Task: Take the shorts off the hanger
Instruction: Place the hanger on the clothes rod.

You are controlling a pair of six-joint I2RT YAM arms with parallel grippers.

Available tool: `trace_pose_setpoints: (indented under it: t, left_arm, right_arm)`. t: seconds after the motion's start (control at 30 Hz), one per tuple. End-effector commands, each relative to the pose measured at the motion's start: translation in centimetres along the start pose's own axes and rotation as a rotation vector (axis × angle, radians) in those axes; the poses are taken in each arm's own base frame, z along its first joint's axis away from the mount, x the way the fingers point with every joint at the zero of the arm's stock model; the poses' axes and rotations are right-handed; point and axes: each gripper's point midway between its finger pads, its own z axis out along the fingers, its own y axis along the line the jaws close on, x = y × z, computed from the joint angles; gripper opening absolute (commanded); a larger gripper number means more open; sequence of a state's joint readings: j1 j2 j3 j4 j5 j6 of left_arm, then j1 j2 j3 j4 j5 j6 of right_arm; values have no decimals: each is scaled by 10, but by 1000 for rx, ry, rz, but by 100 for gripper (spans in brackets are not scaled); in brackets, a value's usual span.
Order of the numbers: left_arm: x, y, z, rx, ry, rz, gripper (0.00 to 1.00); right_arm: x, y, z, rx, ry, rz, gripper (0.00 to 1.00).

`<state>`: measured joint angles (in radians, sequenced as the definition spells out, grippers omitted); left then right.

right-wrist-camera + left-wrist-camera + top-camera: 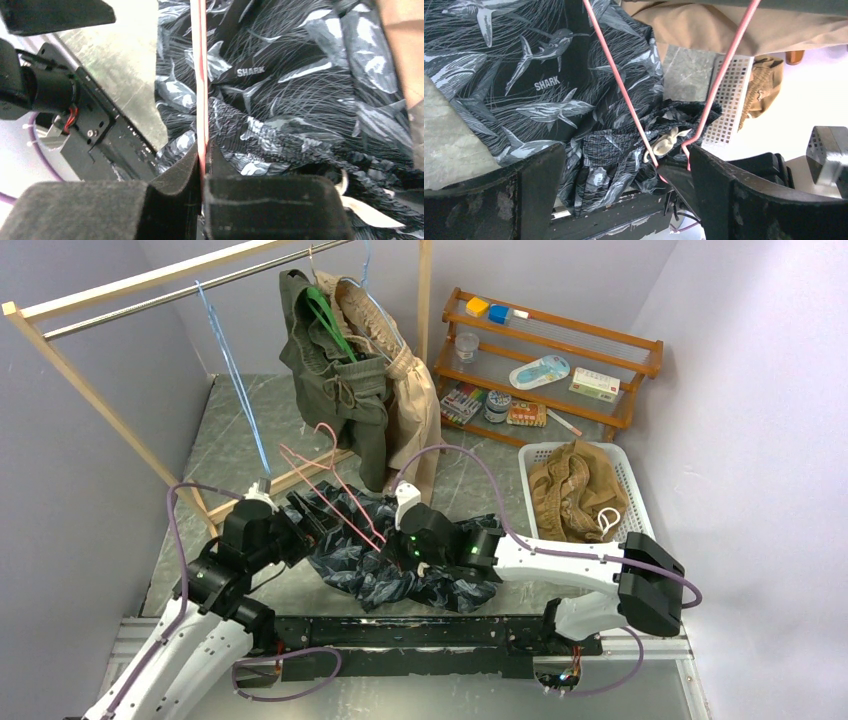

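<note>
Dark navy shark-print shorts (400,565) lie crumpled on the table with a pink wire hanger (335,480) held above them. My right gripper (388,540) is shut on the hanger's wire; in the right wrist view the pink wire (201,75) runs straight down into the closed pads (175,175) over the navy shorts (300,100). My left gripper (312,516) stands open beside the hanger; its wide-apart fingers (484,200) frame the navy shorts (549,85), the hanger (624,90) and a pale drawstring knot (666,142), gripping nothing. Olive shorts (335,390) and beige shorts (412,390) hang on the rail.
Tan-brown shorts (572,490) fill a white basket (625,475) at the right. A wooden shelf (550,350) with small items stands at the back right. A bare blue hanger (235,380) hangs from the wooden rack (90,390), whose legs stand at the left.
</note>
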<state>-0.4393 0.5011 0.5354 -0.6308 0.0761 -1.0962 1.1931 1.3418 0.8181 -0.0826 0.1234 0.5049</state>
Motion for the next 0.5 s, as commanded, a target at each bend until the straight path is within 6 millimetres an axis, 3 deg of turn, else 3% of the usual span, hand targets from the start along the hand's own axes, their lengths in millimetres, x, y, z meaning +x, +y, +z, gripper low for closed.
trace_pose_setpoints:
  t: [0.0, 0.13, 0.37, 0.47]
  left_arm:
    - [-8, -12, -8, 56, -43, -3, 97]
    - [-11, 3, -8, -19, -63, -15, 99]
    - [-9, 15, -6, -72, -60, -1, 99]
    - [-9, 14, -4, -66, -58, -9, 99]
  right_arm:
    - [-34, -6, -4, 79, -111, -1, 0]
    - [-46, -7, -8, 110, -123, -21, 0]
    - [-66, -17, -19, 180, -124, -223, 0]
    - [-100, -11, -28, 202, -213, -211, 0]
